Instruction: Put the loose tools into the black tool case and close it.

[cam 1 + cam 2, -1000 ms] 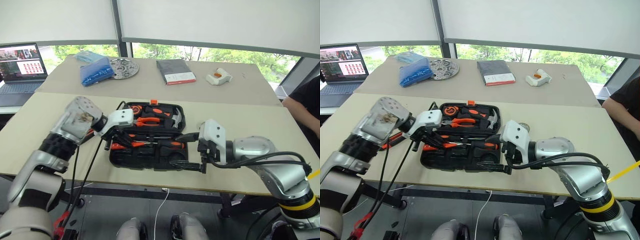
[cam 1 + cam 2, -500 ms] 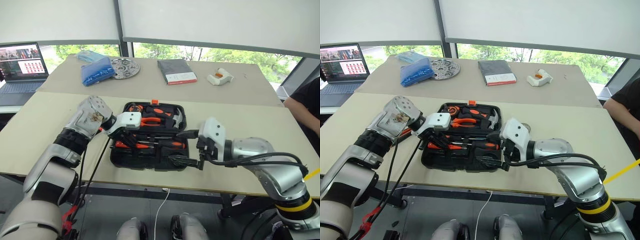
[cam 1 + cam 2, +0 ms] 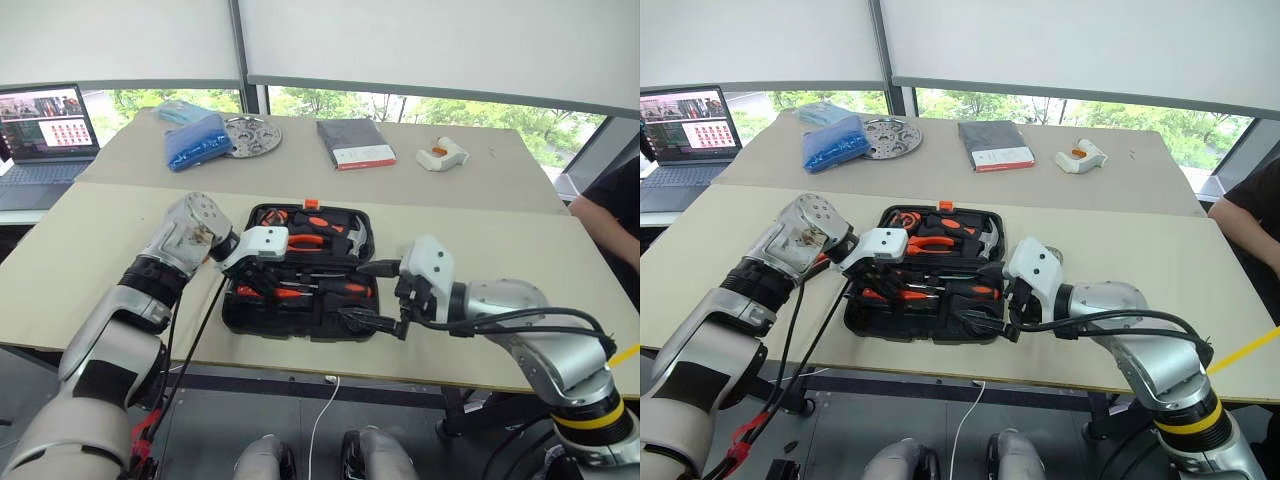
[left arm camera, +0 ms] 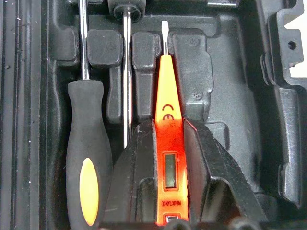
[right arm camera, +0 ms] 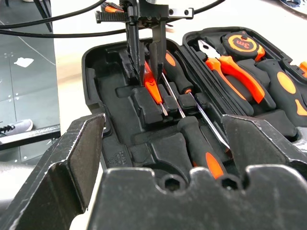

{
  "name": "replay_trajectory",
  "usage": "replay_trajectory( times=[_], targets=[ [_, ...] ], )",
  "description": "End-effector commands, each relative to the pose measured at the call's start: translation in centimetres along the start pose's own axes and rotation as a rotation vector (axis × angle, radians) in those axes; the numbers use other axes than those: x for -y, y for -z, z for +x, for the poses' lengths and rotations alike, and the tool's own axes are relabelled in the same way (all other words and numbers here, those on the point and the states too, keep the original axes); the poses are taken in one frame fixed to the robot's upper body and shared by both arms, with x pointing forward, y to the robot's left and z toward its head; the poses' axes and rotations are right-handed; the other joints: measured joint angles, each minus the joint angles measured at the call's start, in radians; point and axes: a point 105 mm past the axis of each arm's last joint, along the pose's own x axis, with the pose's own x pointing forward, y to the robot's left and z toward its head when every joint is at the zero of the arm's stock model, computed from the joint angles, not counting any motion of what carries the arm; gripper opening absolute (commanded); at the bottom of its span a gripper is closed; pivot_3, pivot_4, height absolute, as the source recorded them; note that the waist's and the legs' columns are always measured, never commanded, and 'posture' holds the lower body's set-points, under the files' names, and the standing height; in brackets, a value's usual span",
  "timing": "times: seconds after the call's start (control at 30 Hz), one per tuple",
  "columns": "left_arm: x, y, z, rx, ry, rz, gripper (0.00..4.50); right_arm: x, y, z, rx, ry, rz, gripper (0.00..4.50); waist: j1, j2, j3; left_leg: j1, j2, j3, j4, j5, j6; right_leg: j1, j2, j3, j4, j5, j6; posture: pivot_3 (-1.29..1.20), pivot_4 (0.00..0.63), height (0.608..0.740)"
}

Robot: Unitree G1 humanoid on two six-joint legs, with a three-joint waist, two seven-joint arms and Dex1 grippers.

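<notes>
Since a second ago the left gripper has swung in over the open black plastic clamshell tool case and set the small all-orange tester screwdriver into a moulded recess. Its two black fingers now flank the orange body narrowly, though whether they still pinch it I cannot tell. Just beside it lies a black-handled screwdriver with an orange oval. By the case's near right corner the right gripper hovers, jaws spread wide and holding nothing.
</notes>
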Motion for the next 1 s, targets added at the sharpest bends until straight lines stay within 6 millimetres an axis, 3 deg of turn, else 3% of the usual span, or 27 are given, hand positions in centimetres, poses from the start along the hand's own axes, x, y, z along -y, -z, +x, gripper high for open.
replay_trajectory(
  times=[0.03, 0.07, 0.17, 0.27, 0.5, 0.7, 1.0],
  targets=[
    [0.7, -1.7, -3.4, 0.139, -0.05, 0.028, 3.05, -0.4, -0.9, -0.6, 0.03, 0.005, -0.021, 4.5, -0.008, 0.0, 0.0, 0.0, 0.0, 0.0, 0.0, 0.0, 0.0, 0.0, 0.0, 0.0, 0.0, 0.0, 0.0, 0.0, 0.15, 0.718],
    [1.0, -1.7, -4.3, 0.177, -0.065, 0.022, 3.47, -0.5, -0.8, -0.7, 0.027, 0.002, -0.019, 4.5, -0.01, 0.0, 0.0, 0.0, 0.0, -0.001, 0.0, 0.0, 0.0, 0.0, 0.0, 0.0, 0.0, 0.0, 0.0, 0.0, 0.15, 0.718],
    [1.5, -1.8, -6.3, 0.338, -0.126, -0.015, 3.47, -0.8, -0.4, -0.7, 0.02, -0.005, -0.012, 4.5, -0.012, 0.0, 0.0, 0.001, 0.0, -0.001, 0.0, 0.0, 0.0, 0.0, 0.0, 0.001, 0.0, 0.0, 0.0, 0.0, 0.15, 0.718],
    [1.9, -1.2, -6.4, 0.472, -0.161, -0.062, 2.64, -0.8, -0.1, -0.8, 0.014, -0.007, -0.011, 4.5, -0.01, 0.0, 0.0, 0.001, 0.0, -0.001, 0.001, 0.0, 0.0, 0.001, 0.0, 0.001, 0.001, 0.0, 0.0, 0.0, 0.15, 0.718],
    [1.2, 0.4, -3.3, 0.606, -0.297, -0.122, 0.03, -0.6, -0.2, -0.4, 0.011, -0.022, -0.011, 4.5, -0.003, 0.0, 0.0, 0.001, -0.001, -0.002, 0.002, 0.0, 0.0, 0.002, 0.0, 0.0, 0.0, 0.001, 0.001, 0.0, 0.15, 0.718],
    [1.3, 1.7, -0.9, 0.552, -0.312, -0.142, 0.03, -0.4, -0.3, -0.2, 0.014, -0.03, -0.008, 4.5, -0.003, 0.0, 0.0, 0.001, -0.001, -0.002, 0.002, 0.0, 0.0, 0.002, 0.0, 0.0, 0.0, 0.001, 0.001, 0.0, 0.15, 0.718],
    [2.3, 3.4, 1.2, 0.485, -0.249, -0.157, 0.03, -0.2, -0.5, -0.1, 0.019, -0.031, 0.0, 4.5, -0.004, 0.0, 0.0, 0.001, 0.0, -0.002, 0.001, 0.0, 0.0, 0.002, 0.0, 0.0, 0.0, 0.001, 0.001, 0.0, 0.15, 0.718]
  ],
)
